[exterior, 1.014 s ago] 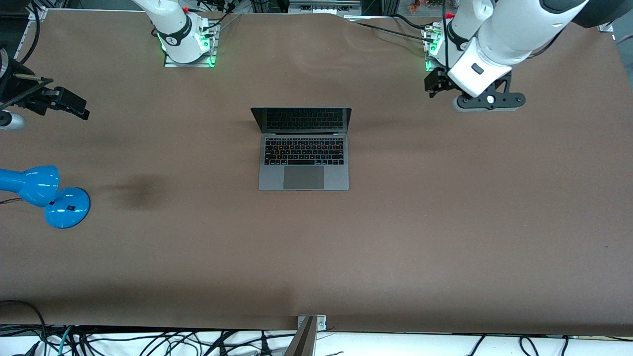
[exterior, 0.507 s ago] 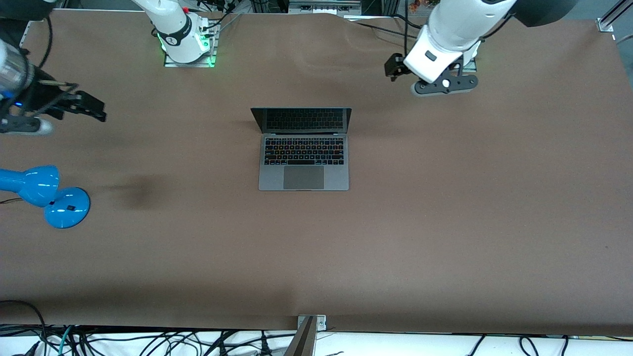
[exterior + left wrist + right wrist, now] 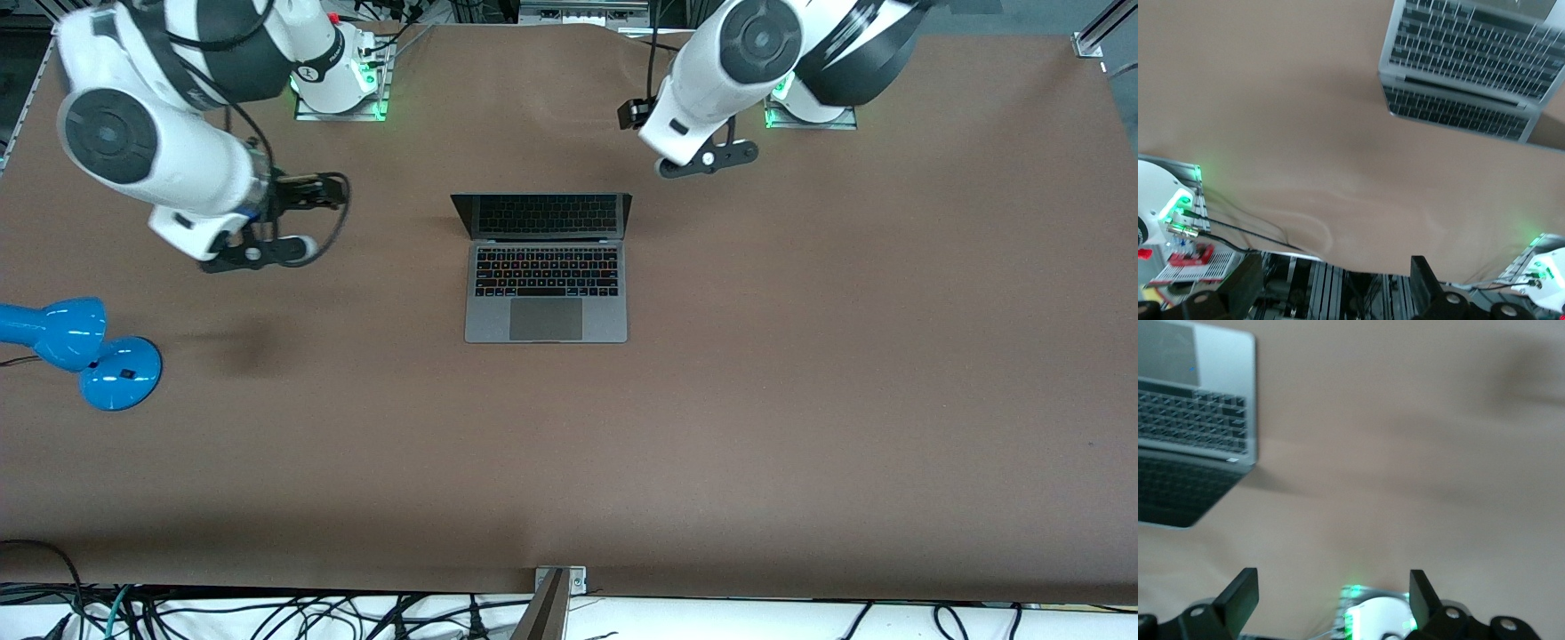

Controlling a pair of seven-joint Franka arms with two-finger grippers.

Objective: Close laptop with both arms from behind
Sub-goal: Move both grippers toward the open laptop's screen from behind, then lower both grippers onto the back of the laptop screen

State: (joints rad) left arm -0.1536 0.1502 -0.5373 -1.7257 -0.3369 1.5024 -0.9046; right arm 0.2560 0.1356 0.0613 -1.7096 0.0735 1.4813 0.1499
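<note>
The laptop [image 3: 546, 307] lies open in the middle of the brown table, its dark screen [image 3: 542, 216] upright on the side toward the robots' bases. It also shows in the left wrist view as the laptop [image 3: 1471, 73] and in the right wrist view as the laptop [image 3: 1191, 433]. My left gripper [image 3: 707, 160] hangs over the table between the left arm's base and the screen's corner, open and holding nothing [image 3: 1338, 283]. My right gripper [image 3: 256, 254] hovers over the table toward the right arm's end, level with the laptop's hinge, also open and holding nothing [image 3: 1331, 593].
A blue desk lamp [image 3: 89, 351] lies at the right arm's end of the table. The right arm's base [image 3: 338, 89] and the left arm's base [image 3: 809, 111] stand along the table's edge farthest from the front camera, with cables there.
Both arms have swung in toward the laptop. The left gripper came from the left arm's end, the right gripper from the table's edge. The laptop has not moved.
</note>
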